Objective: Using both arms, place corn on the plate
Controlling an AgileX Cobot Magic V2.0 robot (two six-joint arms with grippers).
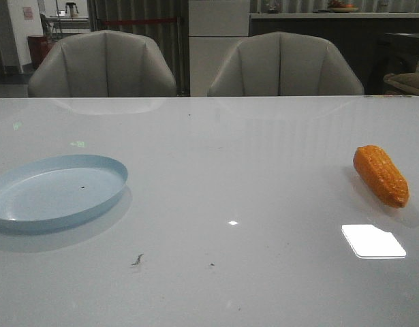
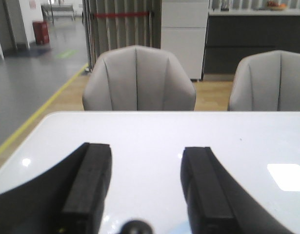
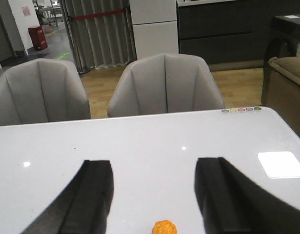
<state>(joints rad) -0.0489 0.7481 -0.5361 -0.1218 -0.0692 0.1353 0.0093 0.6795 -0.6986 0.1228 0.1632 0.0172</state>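
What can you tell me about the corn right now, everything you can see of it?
The corn is an orange, tapered cob with bumpy kernel rows and a glossy, plastic-like look. It lies on its side on the white table, near the right edge, set diagonally with one end toward the camera. Nothing touches it but the table. In the right wrist view only one tip shows, between the open fingers of the right gripper.

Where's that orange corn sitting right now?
In the front view the corn lies on the white table at the far right, well apart from the blue plate on the left, untouched.
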